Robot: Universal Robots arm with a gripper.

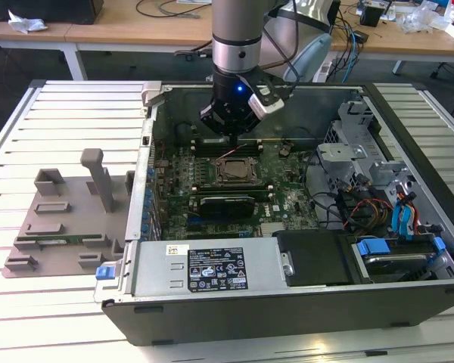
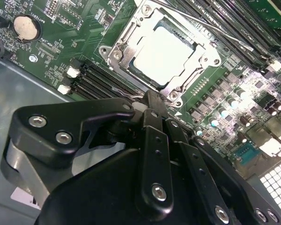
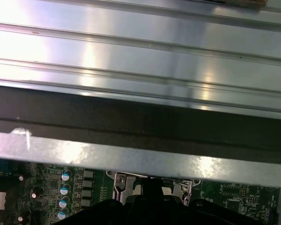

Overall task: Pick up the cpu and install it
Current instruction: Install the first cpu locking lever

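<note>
The cpu [image 2: 164, 55], a flat silver square, lies in the motherboard socket with the metal socket frame [image 2: 119, 44] around it. My gripper [image 2: 151, 99] is just beside the socket's edge, its two black fingers pressed together with nothing between them. In the exterior view the gripper [image 1: 231, 141] hangs inside the open computer case, just behind the socket [image 1: 234, 171]. In the first wrist view the gripper's tip [image 3: 152, 183] is in front of the socket frame [image 3: 119, 179].
A grey plastic holder tray [image 1: 60, 219] lies on the slatted table at the exterior view's left. The power supply [image 1: 212, 268] fills the case's front. Drive cage and cables [image 1: 378, 204] sit at the right. Memory slots [image 2: 100, 80] flank the socket. The case wall [image 3: 140, 159] is close by.
</note>
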